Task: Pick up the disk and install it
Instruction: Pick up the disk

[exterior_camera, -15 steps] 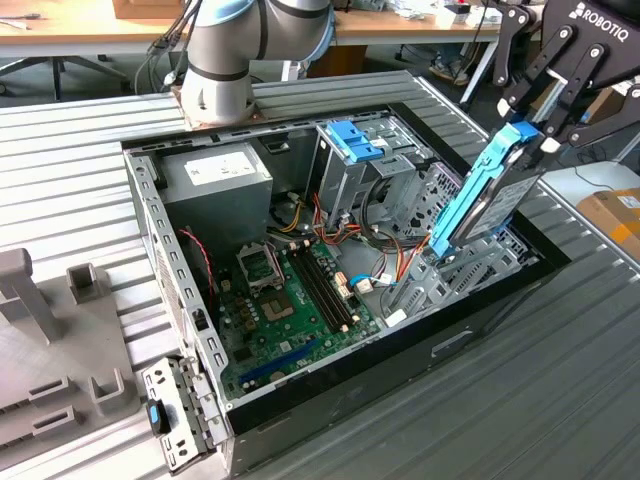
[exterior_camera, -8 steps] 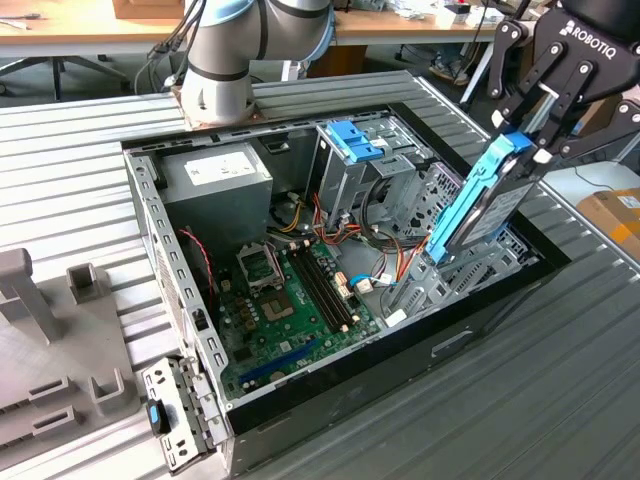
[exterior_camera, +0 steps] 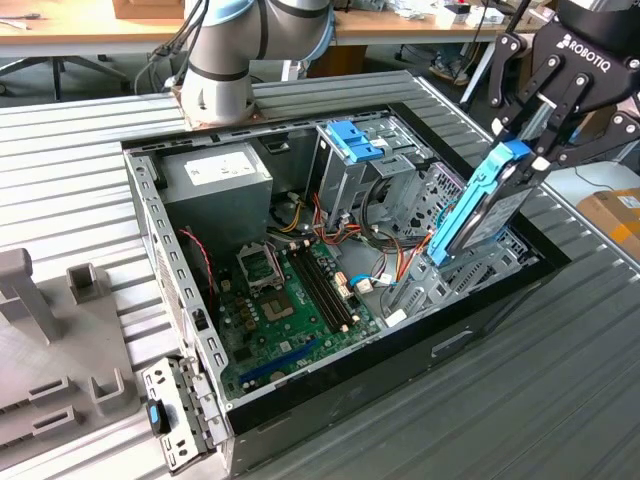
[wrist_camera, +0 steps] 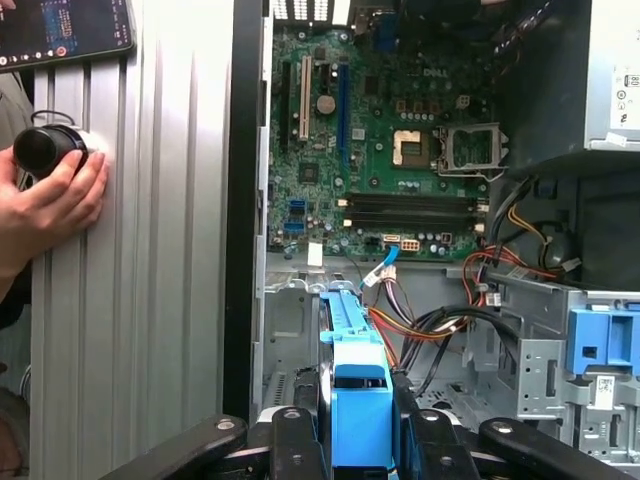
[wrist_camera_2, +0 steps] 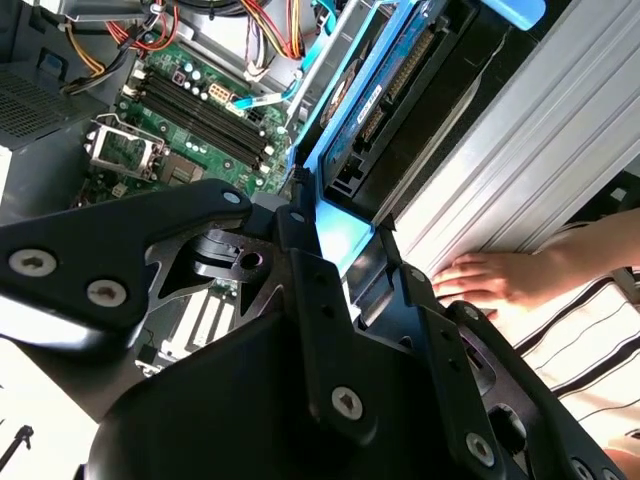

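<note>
While tilted steeply over the case (exterior_camera: 452, 345), at ext. view's right, the disk (exterior_camera: 480, 210) is clamped at its top end by the gripper (exterior_camera: 536, 150)

Bright, even light; pale glare on the ribbed table (wrist_camera_2: 520, 130); soft shadow inside the computer case (exterior_camera: 165, 250).

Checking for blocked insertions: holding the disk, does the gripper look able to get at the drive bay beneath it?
Probably yes. The gripper holds the disk tilted, with its lower end at the open drive bay. The cables lie beside the bay, not across it.
</note>
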Controlling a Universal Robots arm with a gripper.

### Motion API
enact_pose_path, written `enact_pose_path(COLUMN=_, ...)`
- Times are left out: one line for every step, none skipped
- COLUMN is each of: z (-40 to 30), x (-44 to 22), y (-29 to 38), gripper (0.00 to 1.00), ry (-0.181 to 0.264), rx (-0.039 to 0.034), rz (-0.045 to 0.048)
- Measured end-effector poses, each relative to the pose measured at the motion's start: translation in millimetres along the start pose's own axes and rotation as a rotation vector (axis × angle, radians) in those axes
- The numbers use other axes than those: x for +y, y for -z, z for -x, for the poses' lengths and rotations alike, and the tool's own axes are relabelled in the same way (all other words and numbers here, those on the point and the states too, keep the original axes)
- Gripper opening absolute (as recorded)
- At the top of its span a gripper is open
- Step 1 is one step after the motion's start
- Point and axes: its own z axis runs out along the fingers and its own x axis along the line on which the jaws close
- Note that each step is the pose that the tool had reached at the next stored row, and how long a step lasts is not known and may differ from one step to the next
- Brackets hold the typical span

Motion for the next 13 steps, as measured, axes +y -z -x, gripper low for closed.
enact_pose_path(z=0.0, x=-0.3, y=-2.2, gripper=0.36, ry=0.0, rx=-0.0001, rz=0.0)
enact_pose_path(z=0.0, x=-0.3, y=-2.3, gripper=0.36, ry=0.0, rx=0.0001, rz=0.0)
enact_pose_path(z=0.1, x=-0.5, y=-2.8, gripper=0.36, ry=0.0, rx=-0.0002, rz=0.0)
enact_pose_path(z=0.4, x=-0.7, y=-3.0, gripper=0.36, ry=0.0, rx=0.0, rz=0.0)
enact_pose_path(z=1.3, x=-0.9, y=-3.3, gripper=0.36, ry=0.0, rx=0.0, rz=0.0)
enact_pose_path(z=2.5, x=-0.9, y=-3.7, gripper=0.36, ry=0.0, rx=0.0, rz=0.0)
enact_pose_path(z=3.5, x=-1.0, y=-3.9, gripper=0.36, ry=0.0, rx=-0.0001, rz=0.0)
enact_pose_path(z=3.9, x=-1.1, y=-4.7, gripper=0.36, ry=0.0, rx=-0.0001, rz=0.0)
enact_pose_path(z=3.9, x=-1.5, y=-6.9, gripper=0.36, ry=0.0, rx=0.0, rz=0.0)
enact_pose_path(z=3.9, x=-1.8, y=-9.4, gripper=0.36, ry=0.0, rx=-0.0002, rz=0.0)
enact_pose_path(z=3.9, x=-1.8, y=-10.5, gripper=0.36, ry=0.0, rx=0.0, rz=0.0)
enact_pose_path(z=3.9, x=-1.8, y=-11.5, gripper=0.36, ry=0.0, rx=0.0001, rz=0.0)
enact_pose_path(z=3.9, x=-1.8, y=-12.5, gripper=0.36, ry=0.0, rx=0.0003, rz=0.0001)
